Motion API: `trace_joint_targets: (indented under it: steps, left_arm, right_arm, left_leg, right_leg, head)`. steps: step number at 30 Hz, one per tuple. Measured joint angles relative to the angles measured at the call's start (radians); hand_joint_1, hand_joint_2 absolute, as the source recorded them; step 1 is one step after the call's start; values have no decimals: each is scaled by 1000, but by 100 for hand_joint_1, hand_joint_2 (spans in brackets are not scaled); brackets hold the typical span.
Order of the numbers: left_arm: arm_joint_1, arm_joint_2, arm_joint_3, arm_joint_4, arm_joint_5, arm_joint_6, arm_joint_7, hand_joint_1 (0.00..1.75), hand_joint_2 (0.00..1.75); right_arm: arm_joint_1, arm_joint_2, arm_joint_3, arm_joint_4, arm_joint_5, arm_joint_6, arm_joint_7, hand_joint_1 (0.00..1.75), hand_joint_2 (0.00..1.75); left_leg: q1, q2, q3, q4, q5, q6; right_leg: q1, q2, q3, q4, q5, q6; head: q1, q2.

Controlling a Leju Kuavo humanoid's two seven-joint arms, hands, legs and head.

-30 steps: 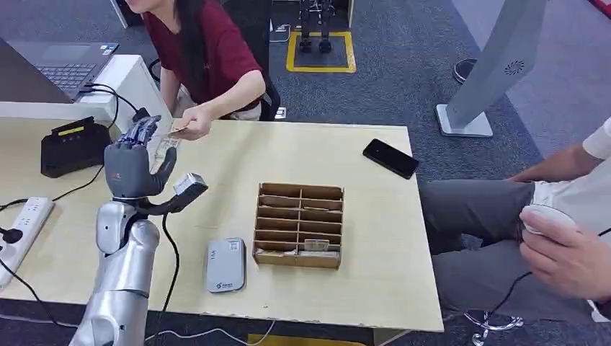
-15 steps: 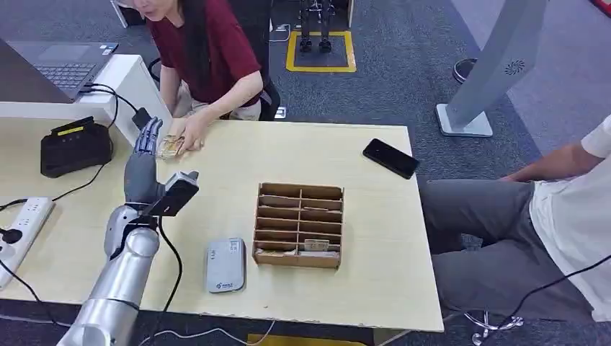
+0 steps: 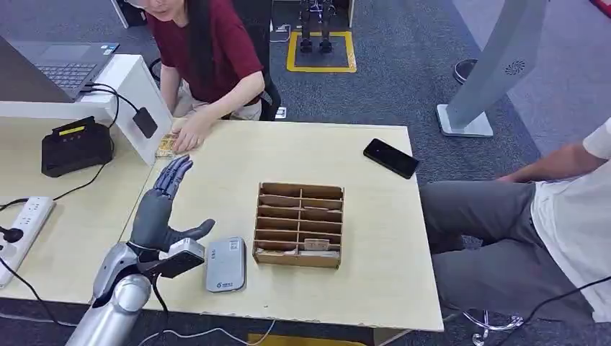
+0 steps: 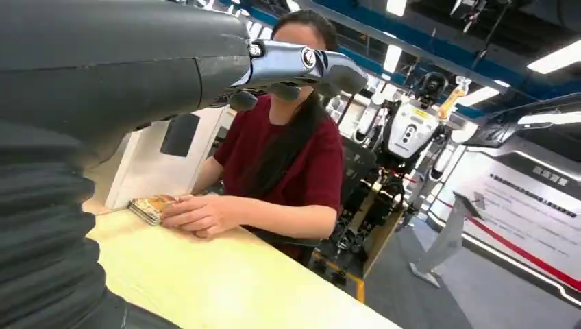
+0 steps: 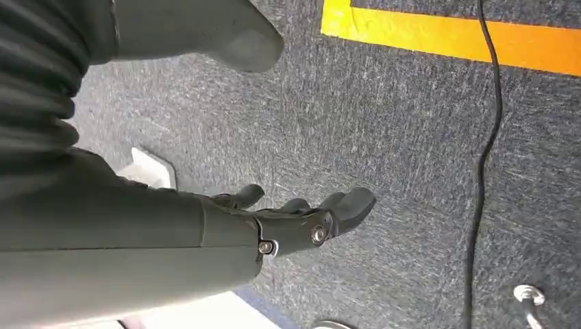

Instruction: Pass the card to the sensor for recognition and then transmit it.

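My left hand (image 3: 161,211) hovers over the table with its fingers stretched out and apart, holding nothing. It stands just left of the grey card sensor (image 3: 225,264), which lies flat near the front edge. A stack of cards (image 3: 166,145) lies at the far left of the table under the hand of a person in a red shirt (image 3: 209,50). From the left wrist, my hand (image 4: 144,68) points toward that person and the cards (image 4: 151,208). My right hand (image 5: 291,223) hangs over grey carpet, empty, fingers loosely apart.
A wooden slotted box (image 3: 299,225) sits mid-table with a card in a front slot. A black phone (image 3: 390,158) lies at the far right. A black device (image 3: 74,146), a power strip (image 3: 25,227) and cables occupy the left desk. Another person (image 3: 547,216) sits at the right.
My left hand drew back from the person's hand toward me and sank lower. The person laid the card on the stack. The seated person's hand on the right left the picture.
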Motion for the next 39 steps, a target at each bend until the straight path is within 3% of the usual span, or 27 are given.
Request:
trace_joint_targets:
  steps: [6,10,17,26,33,39]
  left_arm:
    - [33,15,-21,-42,-11,-3,-20,0,175]
    - [105,41,-89,-118,-69,14,-31,0,175]
    - [150,72,-198,-191,-64,0,-32,0,175]
    - [165,80,-336,-191,-93,13,-68,0,175]
    - [144,87,-378,-149,-212,56,12,0,175]
    - [120,79,-407,-81,-249,75,25,0,175]
  right_arm:
    - [0,0,-3,0,-1,0,16,0,175]
    - [0,0,-13,0,-6,-11,8,0,175]
    - [0,0,-34,-2,-19,-20,-2,0,175]
    - [-1,0,-51,-6,-19,-23,13,0,175]
    - [-3,0,-54,-7,-14,-23,6,0,175]
    - [-6,0,-54,-7,-14,-23,3,0,175]
  left_leg:
    - [0,0,0,0,0,0]
    - [0,0,0,0,-1,0]
    - [0,0,-1,0,-1,1]
    - [0,0,0,0,-1,1]
    - [0,0,0,0,-1,1]
    - [0,0,0,0,-1,1]
  right_leg:
    - [0,0,0,0,0,0]
    - [0,0,0,0,0,0]
    - [0,0,0,0,0,0]
    - [0,0,0,0,0,0]
    - [0,0,0,0,0,0]
    - [0,0,0,0,0,0]
  head:
    - [0,0]
    - [0,0]
    - [0,0]
    - [0,0]
    - [0,0]
    - [0,0]
